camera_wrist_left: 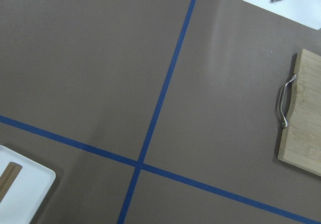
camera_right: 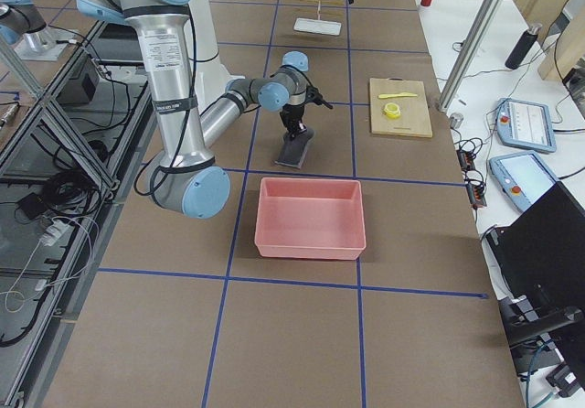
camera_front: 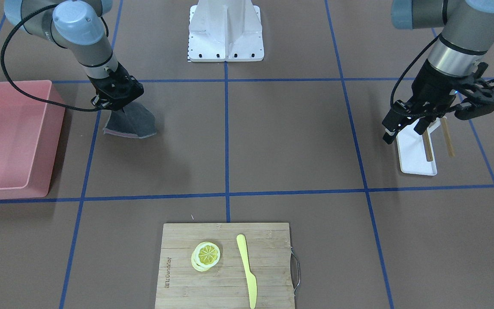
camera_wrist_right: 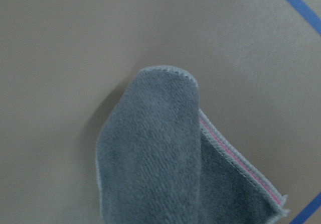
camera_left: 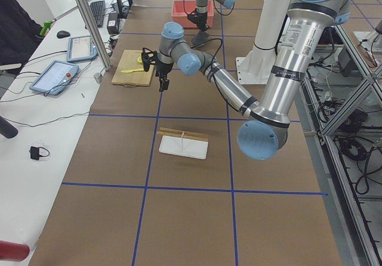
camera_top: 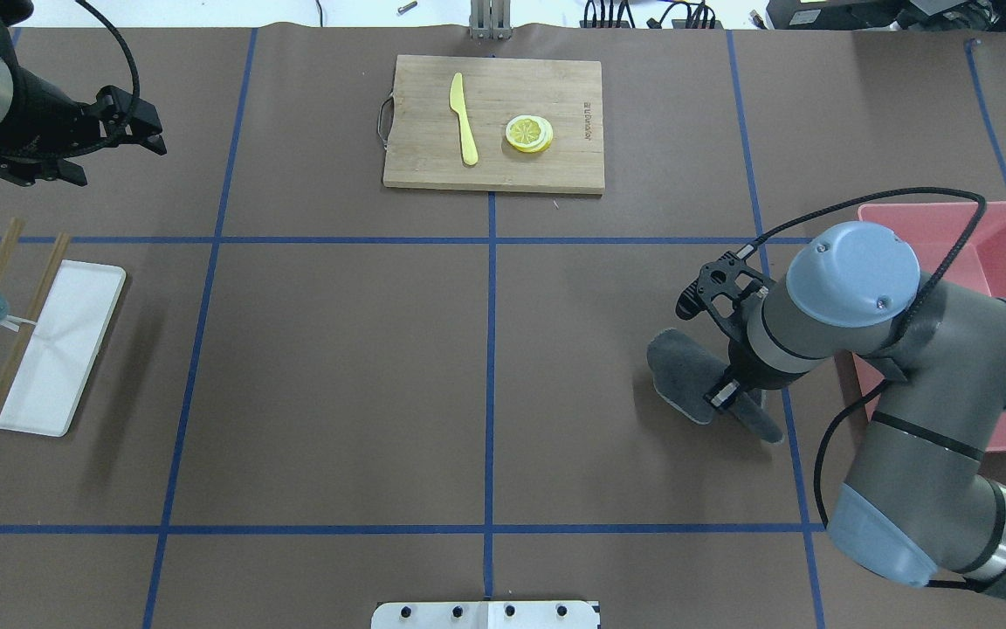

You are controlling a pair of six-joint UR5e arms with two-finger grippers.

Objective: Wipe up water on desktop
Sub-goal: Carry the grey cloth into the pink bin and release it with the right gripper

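Note:
The brown desktop (camera_top: 337, 349) with its blue tape grid shows no water patch that I can make out. My right gripper (camera_front: 116, 101) is shut on the top of a grey cloth (camera_front: 132, 122). The cloth hangs folded, and its lower edge rests on the desktop beside a blue line. It also shows in the overhead view (camera_top: 678, 371) and fills the right wrist view (camera_wrist_right: 150, 158), where a pink hem shows. My left gripper (camera_front: 405, 131) is open and empty, held above the white tray (camera_front: 414, 161).
A pink bin (camera_top: 940, 218) stands just beyond my right arm. A bamboo cutting board (camera_top: 416, 114) with a lemon slice (camera_top: 529, 133) and a yellow knife (camera_top: 464, 118) lies at the far middle. Chopsticks (camera_top: 31, 306) lie across the white tray (camera_top: 58, 367).

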